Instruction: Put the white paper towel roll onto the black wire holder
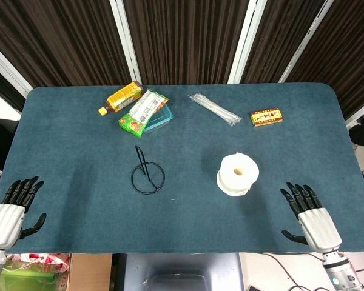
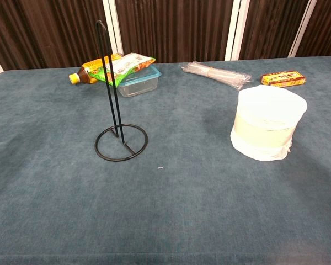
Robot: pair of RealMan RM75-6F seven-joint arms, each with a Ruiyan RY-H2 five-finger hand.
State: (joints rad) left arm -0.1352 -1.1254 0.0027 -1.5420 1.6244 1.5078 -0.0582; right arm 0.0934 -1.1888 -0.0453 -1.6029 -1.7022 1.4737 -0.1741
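Observation:
The white paper towel roll [image 1: 237, 174] [image 2: 266, 122] stands upright on the blue table, right of centre. The black wire holder [image 1: 147, 175] [image 2: 117, 132] stands left of centre, a round base ring with a tall upright loop. My left hand [image 1: 13, 208] rests at the table's near left corner, fingers spread and holding nothing. At the near right edge my right hand [image 1: 309, 215] is likewise spread and holding nothing, a short way right of and nearer than the roll. Neither hand shows in the chest view.
At the back lie a yellow drink bottle [image 1: 121, 97], a green snack packet [image 1: 144, 111] on a clear lidded container [image 1: 161, 119], a clear bag of straws [image 1: 215, 110] and a small red-and-yellow box [image 1: 267, 116]. Dark curtains hang behind the table [image 1: 188, 212].

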